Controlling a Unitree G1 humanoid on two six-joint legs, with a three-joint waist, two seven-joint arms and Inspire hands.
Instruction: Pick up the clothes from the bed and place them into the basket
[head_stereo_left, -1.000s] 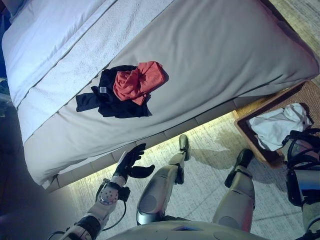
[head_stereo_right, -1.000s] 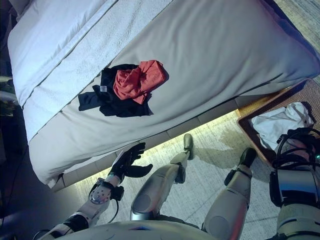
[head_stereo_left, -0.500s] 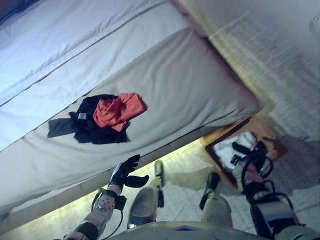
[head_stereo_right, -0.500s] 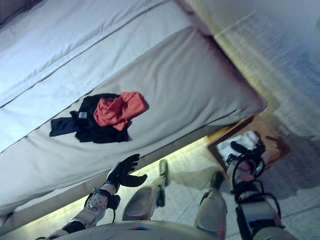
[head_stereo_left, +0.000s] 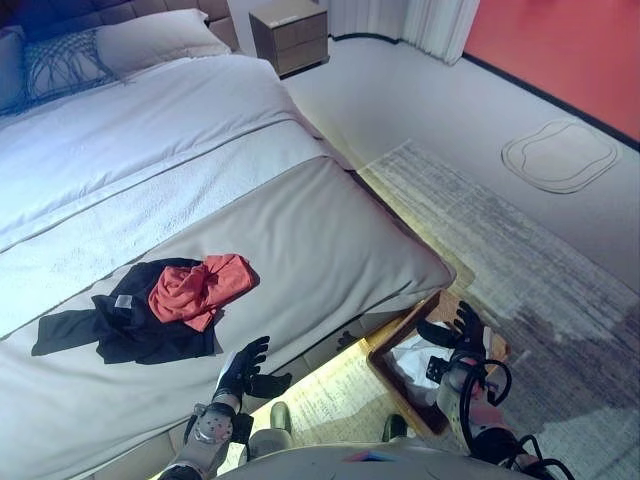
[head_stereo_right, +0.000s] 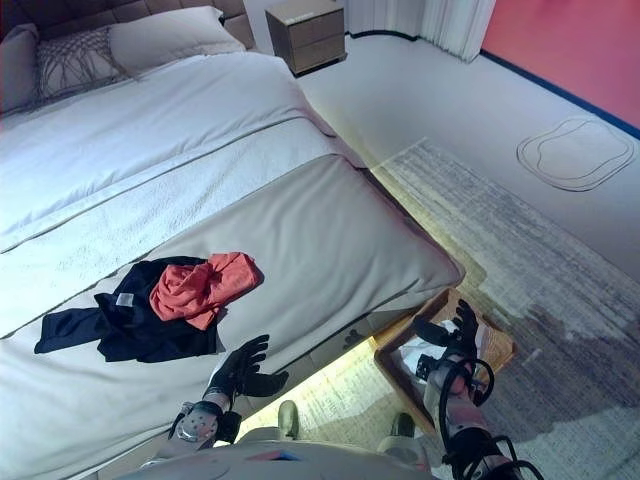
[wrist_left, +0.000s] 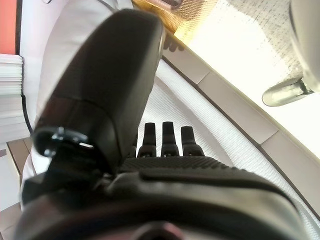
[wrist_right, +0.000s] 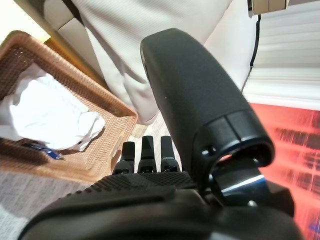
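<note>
Between frames the camera swung up; clothes kept their places, both hands moved.

Eye views: red garment (head_stereo_left: 200, 287) lay on black garment (head_stereo_left: 130, 325) on the bed (head_stereo_left: 330, 240), far-left of the spread, empty left hand (head_stereo_left: 246, 366), the nearer hand. Right hand (head_stereo_right: 450, 335), fingers straight and empty, hovered over the basket (head_stereo_right: 498, 352) holding white cloth (wrist_right: 47, 117). Wrist views confirmed both hands. No legible writing.
</note>
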